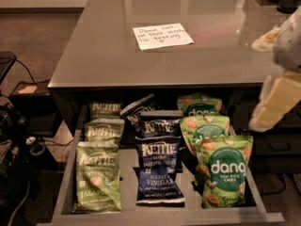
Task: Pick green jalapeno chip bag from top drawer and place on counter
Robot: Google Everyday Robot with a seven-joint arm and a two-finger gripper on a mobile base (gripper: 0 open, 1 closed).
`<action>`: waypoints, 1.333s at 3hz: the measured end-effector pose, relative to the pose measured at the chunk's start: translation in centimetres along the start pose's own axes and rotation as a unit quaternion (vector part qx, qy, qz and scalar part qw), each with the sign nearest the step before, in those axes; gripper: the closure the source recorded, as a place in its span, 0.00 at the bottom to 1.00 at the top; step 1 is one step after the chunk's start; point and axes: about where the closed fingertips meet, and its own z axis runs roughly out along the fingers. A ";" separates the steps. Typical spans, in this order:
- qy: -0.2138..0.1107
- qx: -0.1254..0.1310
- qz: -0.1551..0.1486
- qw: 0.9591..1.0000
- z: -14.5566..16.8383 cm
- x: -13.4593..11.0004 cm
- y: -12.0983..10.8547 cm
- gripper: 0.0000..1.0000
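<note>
Gripper (278, 74) hovered at 3 o'clock, jaw state impossible to tell; green jalapeno chip bag (97, 175) lay at 7 o'clock in top drawer (164, 216).

The gripper (278, 81) shows at the right edge of the counter (108, 55), by its front right corner. Its upper part is a pale grey-white casing with a rounded outline. Below the casing is a long cream-yellow block, smooth and slab-like, narrowing to a blunt, lighter tip. A second, smaller cream piece with a yellowish patch juts from the casing higher up
</note>
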 end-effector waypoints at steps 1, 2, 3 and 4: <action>-0.074 -0.041 0.002 0.996 4.9 -3.9 2.6 0.00; -0.143 -0.077 0.021 0.986 9.5 -8.0 4.6 0.00; -0.202 -0.101 0.035 0.974 12.2 -13.2 6.6 0.00; -0.202 -0.101 0.035 0.974 12.2 -13.2 6.6 0.00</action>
